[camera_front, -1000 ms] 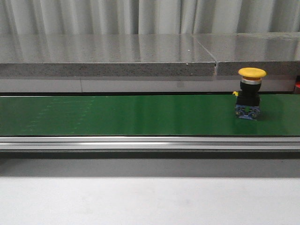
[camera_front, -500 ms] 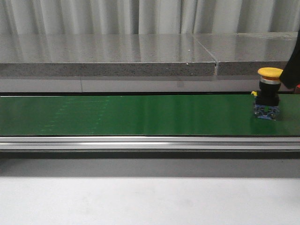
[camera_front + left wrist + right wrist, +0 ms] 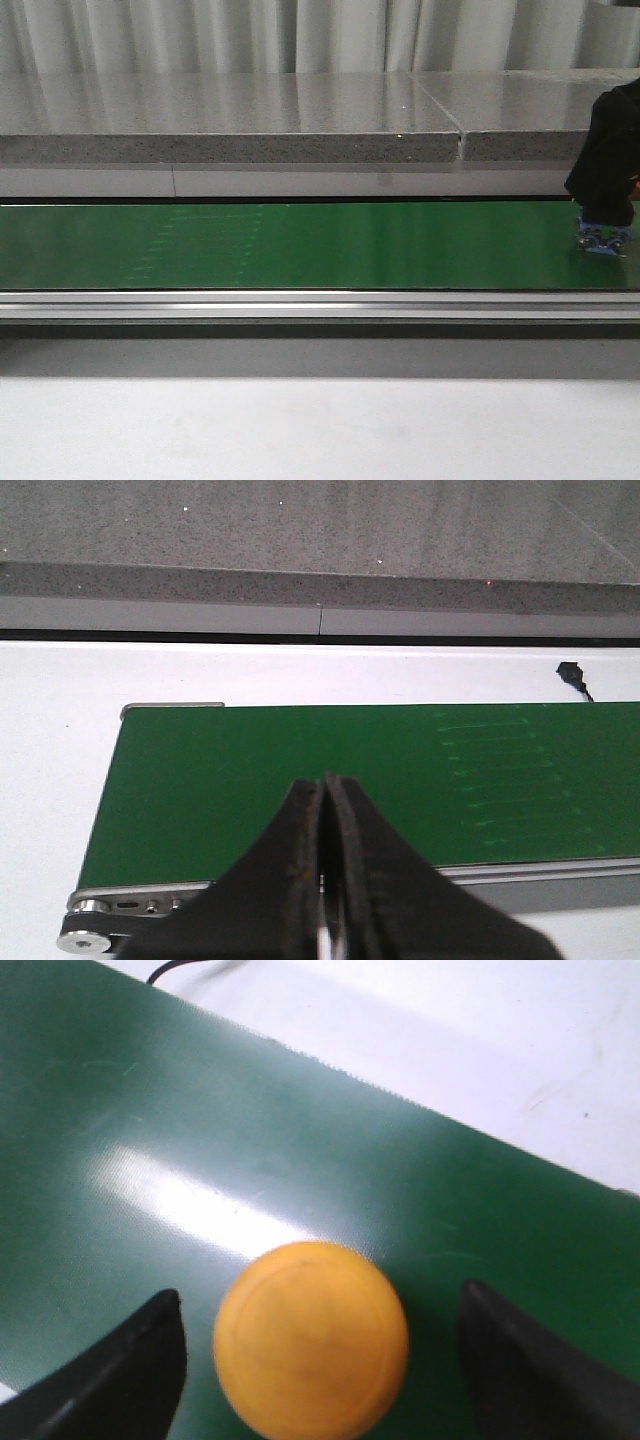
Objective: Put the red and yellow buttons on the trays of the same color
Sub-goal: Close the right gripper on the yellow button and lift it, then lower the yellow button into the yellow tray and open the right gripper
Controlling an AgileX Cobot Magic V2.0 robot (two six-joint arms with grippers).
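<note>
The belt (image 3: 300,245) carries the button (image 3: 311,1337) at its right end, so the right gripper (image 3: 320,1360) hangs over it there — jaws spread, straddling the yellow cap without touching. The left gripper (image 3: 325,880) waits over the belt's other end — jaws pressed together.

Yellow button (image 3: 311,1338) rode belt rightward; right gripper (image 3: 320,1360) now straddles it.

Glossy green belt (image 3: 300,245), speckled polished stone ledge (image 3: 230,115), smooth yellow plastic button (image 3: 310,1338)

Level front view across the green belt (image 3: 300,245); left wrist view slanting across it, right wrist view steeply down onto it.
</note>
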